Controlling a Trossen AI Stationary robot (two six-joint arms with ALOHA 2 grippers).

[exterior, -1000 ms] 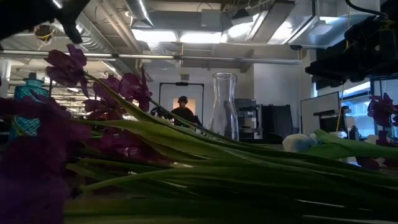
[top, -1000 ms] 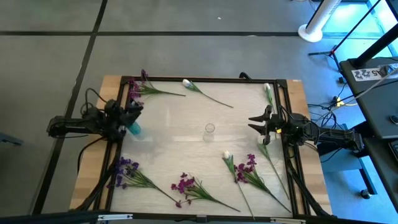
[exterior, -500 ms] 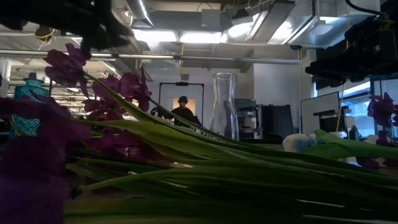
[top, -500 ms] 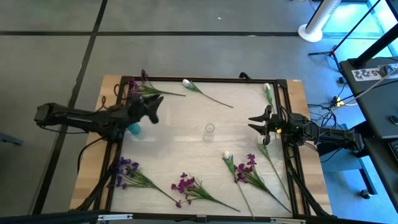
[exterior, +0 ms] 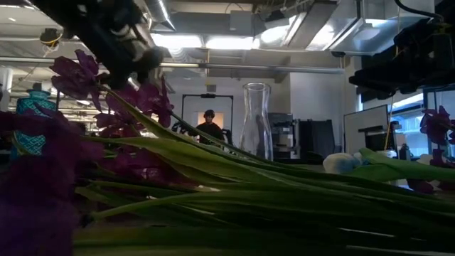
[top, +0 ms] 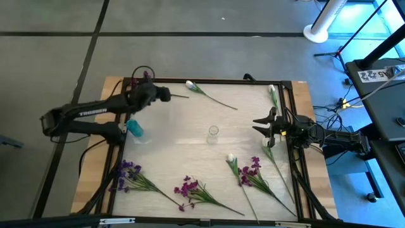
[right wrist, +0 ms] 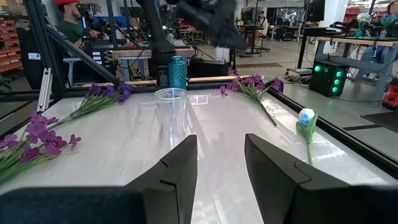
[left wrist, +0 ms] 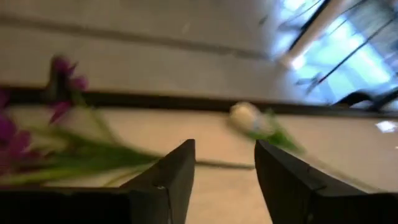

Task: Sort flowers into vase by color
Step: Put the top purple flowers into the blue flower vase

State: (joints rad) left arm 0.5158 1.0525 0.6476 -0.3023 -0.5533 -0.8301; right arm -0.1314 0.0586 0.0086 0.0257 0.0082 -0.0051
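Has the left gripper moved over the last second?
Yes. In the high view the left gripper has swung from beside the teal vase toward the table's far edge, reaching the purple sprig there. Its jaws are open.

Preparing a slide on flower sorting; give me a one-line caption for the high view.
Left gripper open above a purple flower stem at the table's far-left corner; right gripper waits open.

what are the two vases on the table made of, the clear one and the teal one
Clear vase: looks like glass or clear plastic, smooth and glossy; the table shows through its walls. Teal vase: opaque, patterned surface, perhaps glazed ceramic or coloured glass; too far off to settle.
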